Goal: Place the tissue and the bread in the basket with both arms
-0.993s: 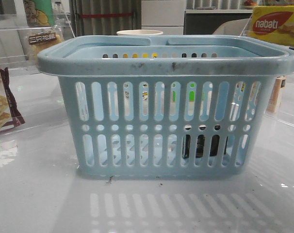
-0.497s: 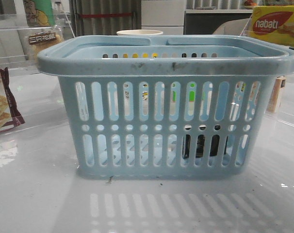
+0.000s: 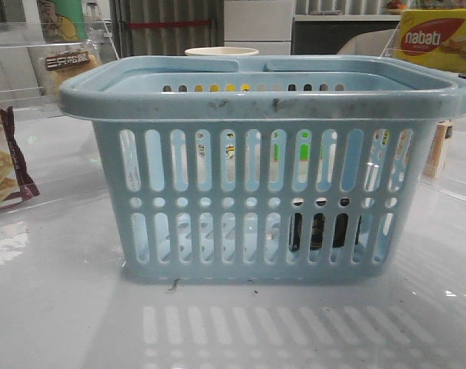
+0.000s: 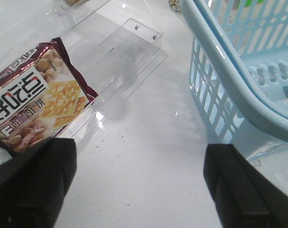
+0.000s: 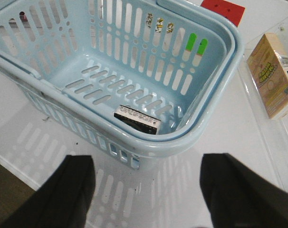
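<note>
**Basket holds the tissue, bread waits outside**

The basket (image 3: 264, 173) is big and light blue. It stands on the shiny white table (image 3: 64, 307), right in the middle of the front view. Its rim is scuffed with dark marks.

The tissue (image 5: 137, 119) is a small black packet. It lies inside the basket, on the floor of it, close to one side wall. From the front you can see it as a dark shape through the slots, low down on the right.

The bread (image 3: 70, 61) is far back on the left, behind the basket, in a clear packet with a dark brown label. It is not in the basket.

A cracker packet (image 4: 37, 97) with a maroon edge lies on the table to the left of the basket, well apart from it.

The left gripper (image 4: 139, 185) hangs over bare table between the cracker packet and the basket. Its fingers are spread wide and hold nothing.

The right gripper (image 5: 148, 194) hangs above the table just outside the basket. Its fingers are spread wide too, and they are empty.

A tan box (image 5: 272, 76) lies on the table beside the basket.
</note>
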You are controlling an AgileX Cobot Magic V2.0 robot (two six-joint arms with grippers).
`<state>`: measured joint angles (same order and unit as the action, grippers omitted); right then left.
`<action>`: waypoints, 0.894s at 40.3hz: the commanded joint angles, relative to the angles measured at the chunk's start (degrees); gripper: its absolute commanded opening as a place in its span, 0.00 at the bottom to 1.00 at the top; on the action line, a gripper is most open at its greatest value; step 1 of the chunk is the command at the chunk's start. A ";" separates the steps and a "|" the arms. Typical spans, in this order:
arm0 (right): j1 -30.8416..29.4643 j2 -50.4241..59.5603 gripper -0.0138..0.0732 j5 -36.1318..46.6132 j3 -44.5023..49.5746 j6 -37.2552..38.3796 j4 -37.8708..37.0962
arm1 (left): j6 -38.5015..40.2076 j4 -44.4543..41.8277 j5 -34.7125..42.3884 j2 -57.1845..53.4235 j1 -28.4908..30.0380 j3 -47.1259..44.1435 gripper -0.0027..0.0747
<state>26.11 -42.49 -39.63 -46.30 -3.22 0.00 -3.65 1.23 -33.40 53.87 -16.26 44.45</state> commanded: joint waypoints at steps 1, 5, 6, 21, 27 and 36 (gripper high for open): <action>0.05 0.39 0.81 3.90 -1.56 -0.50 -0.71 | 0.63 -1.23 5.22 4.62 0.02 5.59 0.83; 0.05 0.39 0.81 3.90 -1.56 -0.50 -0.71 | 0.63 -1.23 6.38 10.64 1.90 9.50 0.83; 0.05 0.39 0.81 3.90 -1.56 -0.50 -0.71 | 0.63 -1.23 6.60 11.96 2.66 10.79 0.83; 0.05 0.39 0.81 3.90 -1.56 -0.50 -0.71 | 0.63 -0.76 10.23 35.26 8.04 30.43 0.83; 0.05 0.39 0.81 3.90 -1.56 -0.50 -0.71 | 0.63 -0.76 13.17 42.25 8.44 36.34 0.83; 0.05 0.39 0.81 3.90 -1.56 -0.50 -0.71 | 0.63 -1.23 18.61 49.63 8.53 41.76 0.83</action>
<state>26.11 -42.49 -39.63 -46.30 -3.22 0.00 -3.65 0.00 -20.88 104.54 -7.83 82.84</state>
